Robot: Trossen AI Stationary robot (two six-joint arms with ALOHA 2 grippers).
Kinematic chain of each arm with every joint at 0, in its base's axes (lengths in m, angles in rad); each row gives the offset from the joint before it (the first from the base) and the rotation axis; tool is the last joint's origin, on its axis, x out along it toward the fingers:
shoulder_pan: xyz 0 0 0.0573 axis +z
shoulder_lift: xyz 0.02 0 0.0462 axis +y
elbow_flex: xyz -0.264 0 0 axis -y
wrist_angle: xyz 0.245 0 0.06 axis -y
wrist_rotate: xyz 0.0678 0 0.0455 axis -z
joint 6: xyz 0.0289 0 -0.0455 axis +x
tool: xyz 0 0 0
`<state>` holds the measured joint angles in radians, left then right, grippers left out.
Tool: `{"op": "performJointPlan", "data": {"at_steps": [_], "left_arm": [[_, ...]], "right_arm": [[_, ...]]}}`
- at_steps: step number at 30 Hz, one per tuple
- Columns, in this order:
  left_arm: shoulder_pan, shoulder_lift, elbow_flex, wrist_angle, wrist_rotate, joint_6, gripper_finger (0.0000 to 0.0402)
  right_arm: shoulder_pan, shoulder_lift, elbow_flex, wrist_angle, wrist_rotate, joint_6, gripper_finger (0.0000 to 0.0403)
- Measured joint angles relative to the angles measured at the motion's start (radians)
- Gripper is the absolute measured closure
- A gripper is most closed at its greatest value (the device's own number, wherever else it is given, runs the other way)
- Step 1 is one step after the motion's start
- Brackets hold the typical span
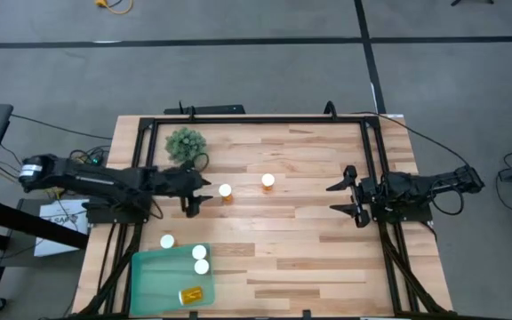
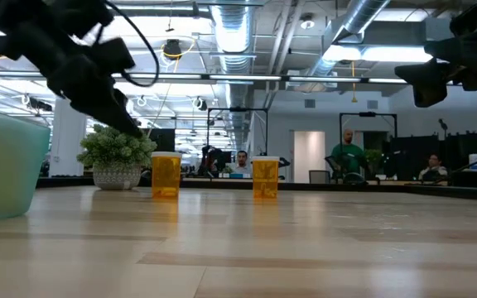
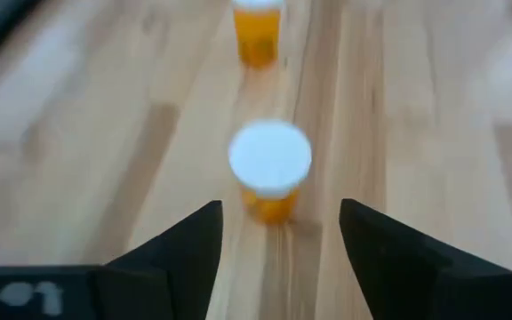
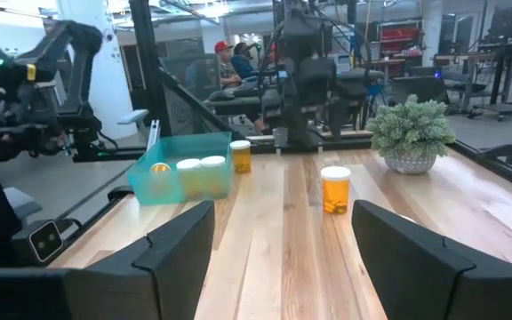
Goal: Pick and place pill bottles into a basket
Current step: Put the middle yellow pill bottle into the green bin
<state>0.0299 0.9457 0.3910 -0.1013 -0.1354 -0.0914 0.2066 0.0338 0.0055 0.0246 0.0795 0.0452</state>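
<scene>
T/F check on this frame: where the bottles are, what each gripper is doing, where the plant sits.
1. Three pill bottles lie inside the basket. True: two upright, one on its side.
2. The left gripper is shut on a bottle. False: its fingers are open, with the nearest bottle just ahead of them, not gripped.
3. The right gripper holds a bottle. False: it is open and empty at the table's right side.
4. A bottle stands on the table just outside the basket. True.
5. The plant sits in the basket. False: it stands on the table near the far edge.
</scene>
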Motion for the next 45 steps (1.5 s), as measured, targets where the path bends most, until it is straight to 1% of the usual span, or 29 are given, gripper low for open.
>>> {"op": "performJointPlan", "data": {"at_steps": [5,10,14,17,26,34,39,42,45], "left_arm": [[0.000,0.130,0.034,0.002,-0.002,0.000,0.0146],[0.000,0.195,0.038,0.018,-0.010,-0.014,0.0111],[0.000,0.242,0.039,0.084,-0.041,-0.014,0.0099],[0.000,0.286,0.039,0.123,-0.061,-0.003,0.0097],[0.001,0.400,0.039,0.258,-0.056,0.007,0.0097],[0.004,0.446,0.039,0.355,-0.056,0.009,0.0097],[0.004,0.448,0.039,0.356,-0.061,0.009,0.0097],[0.005,0.448,0.039,0.356,-0.062,0.008,0.0107],[0.005,0.448,0.039,0.358,-0.062,0.008,0.0129]], "right_arm": [[0.000,0.000,0.000,0.000,0.000,0.000,0.0143],[0.000,0.000,0.000,0.000,0.000,0.000,0.0143],[0.000,0.000,0.000,0.000,0.000,0.000,0.0143],[0.000,0.000,0.000,0.000,0.000,0.000,0.0143],[0.000,0.000,0.000,0.000,0.000,0.000,0.0143],[0.000,0.000,0.000,0.000,0.000,0.000,0.0143],[0.000,0.000,0.000,0.000,0.000,0.000,0.0143],[0.000,0.000,0.000,0.000,0.000,0.000,0.0143],[0.000,0.000,0.000,0.000,0.000,0.000,0.0143]]}}
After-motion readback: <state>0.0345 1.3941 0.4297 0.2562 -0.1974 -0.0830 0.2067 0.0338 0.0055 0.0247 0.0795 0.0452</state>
